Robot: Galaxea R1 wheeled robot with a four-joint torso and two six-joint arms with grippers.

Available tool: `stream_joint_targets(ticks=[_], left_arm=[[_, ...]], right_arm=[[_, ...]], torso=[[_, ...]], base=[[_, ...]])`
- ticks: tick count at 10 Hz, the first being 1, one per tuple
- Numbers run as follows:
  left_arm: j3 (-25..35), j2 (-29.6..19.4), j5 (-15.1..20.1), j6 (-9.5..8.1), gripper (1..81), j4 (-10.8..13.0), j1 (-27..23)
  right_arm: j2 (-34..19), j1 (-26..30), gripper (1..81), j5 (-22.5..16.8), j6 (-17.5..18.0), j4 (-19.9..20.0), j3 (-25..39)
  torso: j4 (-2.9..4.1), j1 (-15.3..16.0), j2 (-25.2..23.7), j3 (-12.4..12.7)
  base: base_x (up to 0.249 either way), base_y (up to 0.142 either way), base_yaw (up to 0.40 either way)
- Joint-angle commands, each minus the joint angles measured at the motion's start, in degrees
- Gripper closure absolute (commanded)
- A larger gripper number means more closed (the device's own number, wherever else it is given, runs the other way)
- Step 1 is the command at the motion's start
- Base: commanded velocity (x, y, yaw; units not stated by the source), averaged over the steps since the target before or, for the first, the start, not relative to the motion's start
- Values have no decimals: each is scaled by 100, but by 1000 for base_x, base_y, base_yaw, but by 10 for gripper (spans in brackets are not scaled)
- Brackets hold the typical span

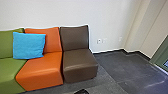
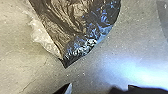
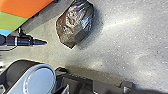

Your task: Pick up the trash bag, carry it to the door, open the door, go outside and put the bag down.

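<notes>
The trash bag [image 3: 75, 23], dark, shiny and crinkled, lies on the floor in the right wrist view. My left gripper [image 3: 39, 42] reaches toward it there, with a gap of floor between its tip and the bag. Up close, the trash bag [image 2: 77, 25] tapers to a point in the left wrist view, with a pale crinkled patch along one side. At the bottom edge of the head view is a small dark shape [image 1: 81, 91]; I cannot tell what it is.
A row of green, orange [image 1: 41, 75] and brown seats [image 1: 80, 65] stands against the white wall [image 1: 107, 20], with a blue pillow [image 1: 29, 45] on it. Dark floor [image 1: 112, 67] runs right of the seats to a green frame [image 1: 160, 53] at the right edge.
</notes>
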Motion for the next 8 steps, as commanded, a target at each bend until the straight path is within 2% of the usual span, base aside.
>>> stream_joint_targets(ticks=[1,2,3,4,8], left_arm=[[-54,-61,411,-14,10,-118,-705],[-54,-61,411,-14,10,-118,-748],[-54,-61,428,-14,10,-127,-819],[-63,-35,543,-14,10,-144,-907],[-151,62,754,-93,10,-127,-1258]], right_arm=[[-311,713,10,-384,92,142,149],[-320,862,10,-540,163,141,149],[-337,1055,10,-796,215,150,149],[-373,1223,10,-947,313,150,184],[-434,1285,10,-982,339,141,281]], torso=[[0,354,-549,-515],[0,472,-735,-579],[0,590,-920,-328],[0,688,-1067,-450],[0,1145,-1790,-538]], base=[[0,0,0],[0,0,0],[0,0,0],[0,0,0],[0,0,0]])
